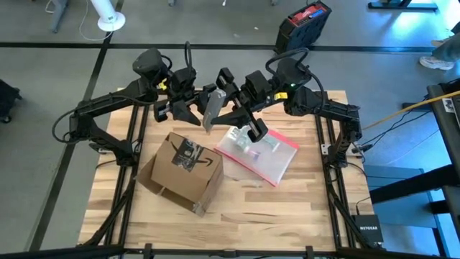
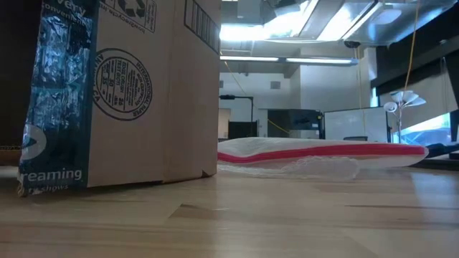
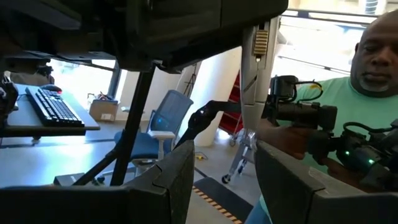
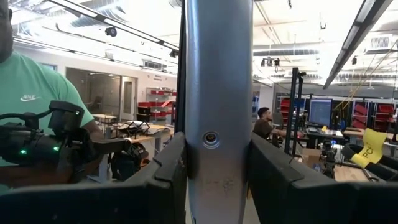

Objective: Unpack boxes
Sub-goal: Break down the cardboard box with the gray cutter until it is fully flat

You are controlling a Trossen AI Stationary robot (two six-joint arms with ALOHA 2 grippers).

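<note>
One brown cardboard shipping box (image 1: pixel 183 173) stands nearest, on the front left part of the wooden table (image 1: pixel 302 208). It carries a black printed tape strip (image 1: pixel 188 155), and one open flap lies on the wood at its front left corner. Just beside it, toward the right and a little farther back, lies a clear plastic pouch with a pink-red edge (image 1: pixel 262 162), flat on the table; no gripper touches the box or the pouch.

Farther back, both arms meet high above the rear middle of the table. The right gripper (image 4: pixel 217 146) is closed on an upright silver metal bar (image 4: pixel 217 74), which fills the gap between its two dark fingers. The left gripper (image 3: pixel 224 152) is close beside it; its fingers stand apart, and the same bar, seen edge-on, does not fill the space between them.

In front of the table a person in a green shirt (image 4: pixel 31 81) stands, and behind it a black and red case (image 1: pixel 303 21) rests on the floor.
</note>
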